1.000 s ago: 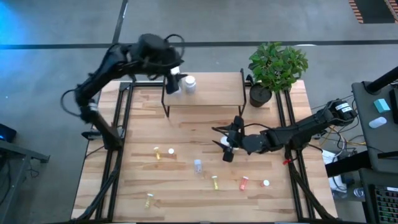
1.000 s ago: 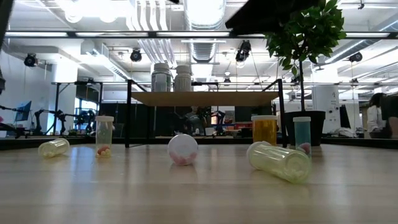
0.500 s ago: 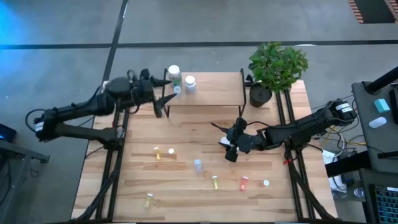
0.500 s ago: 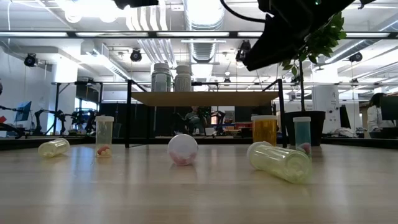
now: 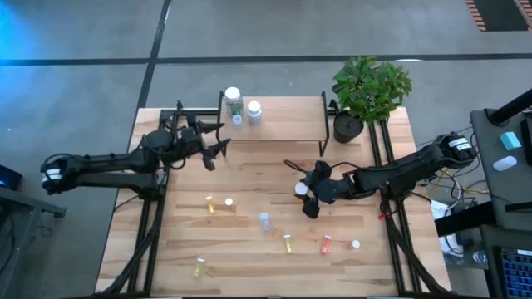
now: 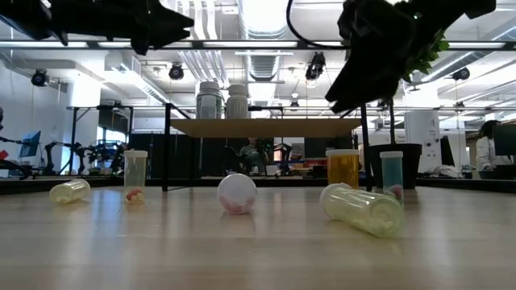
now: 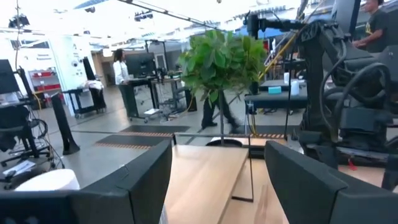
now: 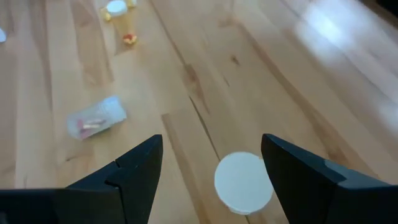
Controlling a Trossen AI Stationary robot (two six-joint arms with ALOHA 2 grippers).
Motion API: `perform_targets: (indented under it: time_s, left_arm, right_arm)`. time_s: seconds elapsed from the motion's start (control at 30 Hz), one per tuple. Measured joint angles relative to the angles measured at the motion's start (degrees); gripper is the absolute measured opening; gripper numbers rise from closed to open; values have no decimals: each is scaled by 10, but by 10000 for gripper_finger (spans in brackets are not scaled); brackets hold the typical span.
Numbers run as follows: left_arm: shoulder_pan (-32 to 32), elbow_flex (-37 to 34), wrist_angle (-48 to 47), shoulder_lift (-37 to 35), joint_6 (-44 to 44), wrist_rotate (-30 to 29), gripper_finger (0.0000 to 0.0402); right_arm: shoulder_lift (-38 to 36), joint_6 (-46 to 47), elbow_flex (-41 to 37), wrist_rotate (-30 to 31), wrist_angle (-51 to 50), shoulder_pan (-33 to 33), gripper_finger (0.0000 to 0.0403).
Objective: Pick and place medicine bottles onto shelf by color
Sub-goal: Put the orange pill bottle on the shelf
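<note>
While both grippers stand open, one bottle waits.
Right gripper hangs over upright white-capped bottle; left gripper is farther, near shelf.

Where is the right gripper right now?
High view: the right gripper hovers open at the table's centre-right, directly over a white-capped bottle, in front of the shelf.

Wooden table with scattered bottles, shelf

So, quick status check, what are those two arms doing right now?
Left gripper open, empty, beside the shelf. Right gripper open over a white-capped bottle mid-table. Two bottles shelved, the rest loose on the table. Nothing blocking.
</note>
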Motion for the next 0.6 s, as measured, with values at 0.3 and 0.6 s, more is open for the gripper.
perform_targets:
  time_s: [0.3, 0.6]
  left_arm:
    - [0, -16, 27, 41, 0, 1, 240]
    - [0, -14, 44, 66, 3, 1, 240]
  right_arm:
    - [43, 25, -2, -15, -1, -2, 262]
    - [80, 53, -2, -17, -10, -6, 262]
